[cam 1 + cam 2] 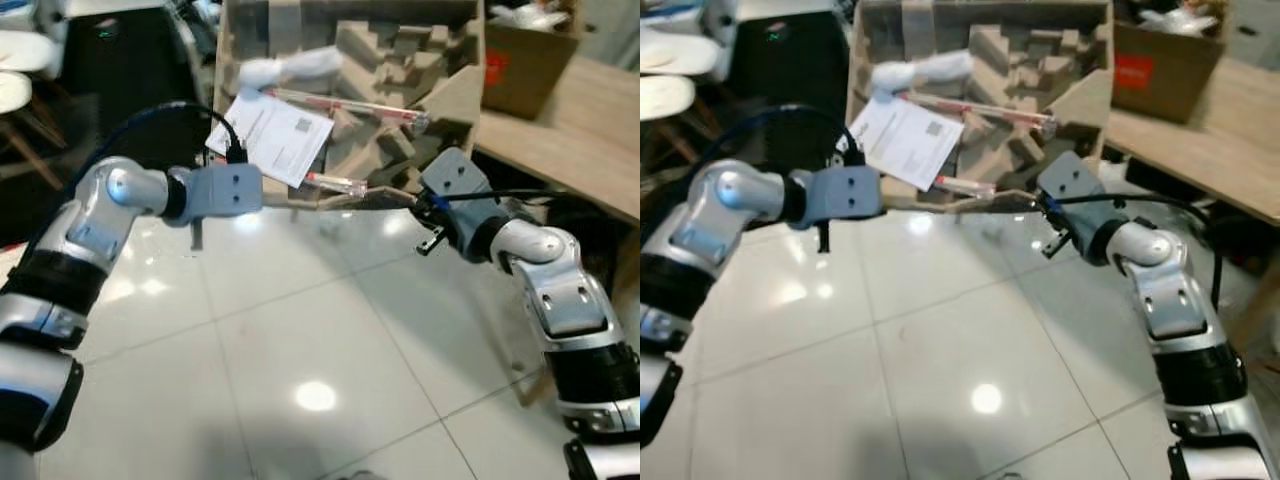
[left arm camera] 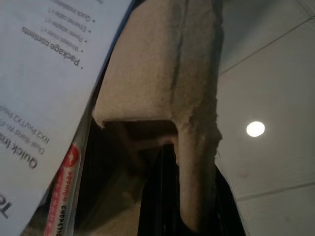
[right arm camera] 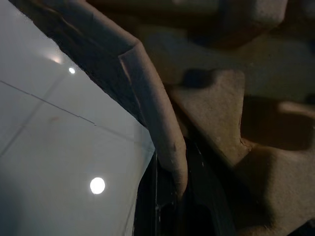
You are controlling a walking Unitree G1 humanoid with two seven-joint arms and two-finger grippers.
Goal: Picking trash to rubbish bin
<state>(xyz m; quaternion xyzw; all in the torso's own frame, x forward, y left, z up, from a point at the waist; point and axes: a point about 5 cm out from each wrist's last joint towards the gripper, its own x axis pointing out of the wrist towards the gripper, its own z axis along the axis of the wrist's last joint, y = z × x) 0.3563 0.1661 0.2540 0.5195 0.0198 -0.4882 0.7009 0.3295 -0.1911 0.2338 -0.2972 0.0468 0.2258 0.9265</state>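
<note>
1. Holding a moulded pulp tray (image 1: 390,90) tilted above the tiled floor (image 1: 300,330), both claws clamp its near rim.
2. Left claw (image 1: 290,205) grips the rim's left part; right claw (image 1: 385,203) grips its right part.
3. On the tray: white leaflet (image 1: 272,135), red-printed plastic sleeves (image 1: 350,105), white wad (image 1: 290,68).
4. Right of the tray: wooden bench (image 1: 580,140) carrying a cardboard box (image 1: 525,65).

Two silver arms with glossy rounded shells and black bands at the joints. Grey boxy wrist block on the left arm (image 1: 225,190), two dark screw dots. Black cable (image 1: 170,112) looping above; another along the right wrist block (image 1: 462,192).
</note>
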